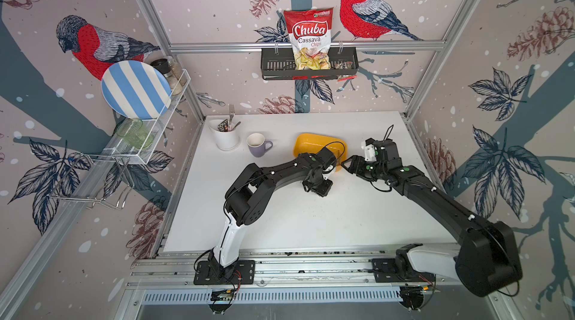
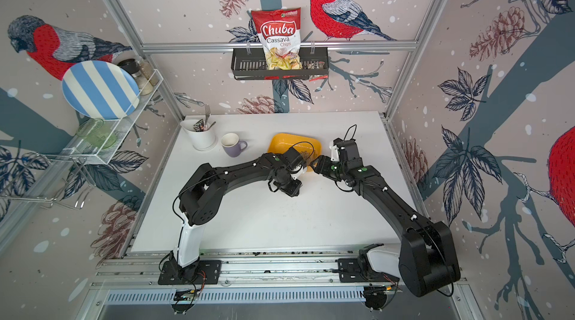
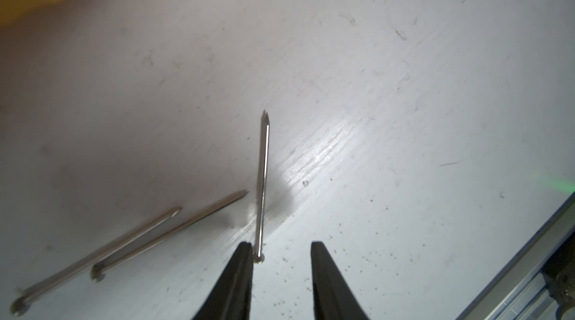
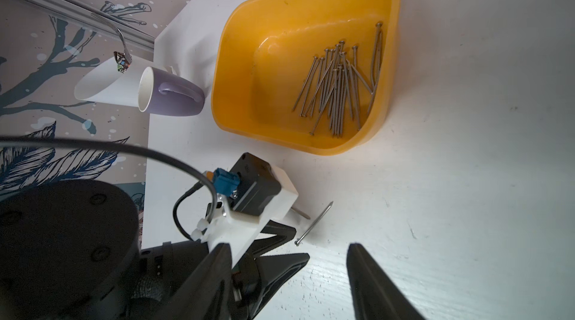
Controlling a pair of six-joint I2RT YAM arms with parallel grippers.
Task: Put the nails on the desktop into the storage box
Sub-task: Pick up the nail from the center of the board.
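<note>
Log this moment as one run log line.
left gripper: open around thin grey metal nail on white desktop | right gripper: open, empty | yellow plastic tub: holds nail pile

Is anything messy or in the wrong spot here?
Yes. Three nails lie loose on the white desktop by the left hand, while the other nails sit in the yellow box.

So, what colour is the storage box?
Yellow storage box; the right wrist view shows it best.

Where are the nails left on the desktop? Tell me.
Three nails lie on the desktop just ahead of the open left hand in the left wrist view, near the yellow storage box.
</note>
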